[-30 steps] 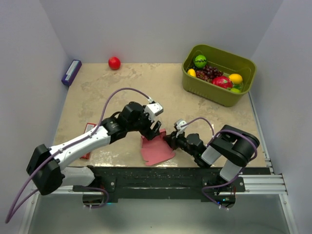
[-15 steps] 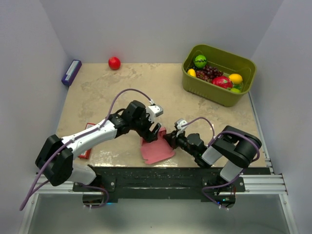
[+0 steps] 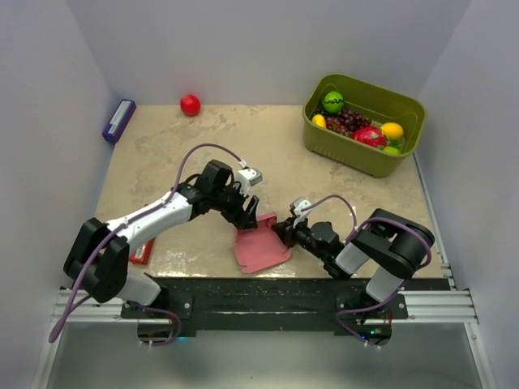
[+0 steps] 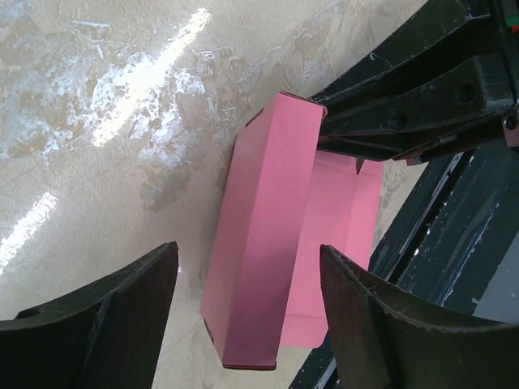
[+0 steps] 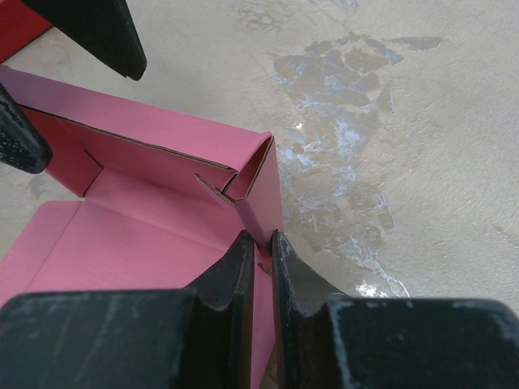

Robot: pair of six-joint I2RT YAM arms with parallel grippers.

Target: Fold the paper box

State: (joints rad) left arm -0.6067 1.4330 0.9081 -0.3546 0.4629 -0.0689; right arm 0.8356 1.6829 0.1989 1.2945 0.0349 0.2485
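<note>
- The paper box (image 3: 261, 247) is pink and partly folded, with one long wall raised. It lies on the table (image 3: 203, 154) at the near edge, between the two grippers.
- The right gripper (image 3: 284, 235) has its fingers pinched together on a thin flap at the box's right corner.
- The left gripper (image 3: 247, 215) has its fingers wide apart, one on each side of the raised wall, holding nothing.
- A green basket (image 3: 361, 158) of fruit stands at the far right.
</note>
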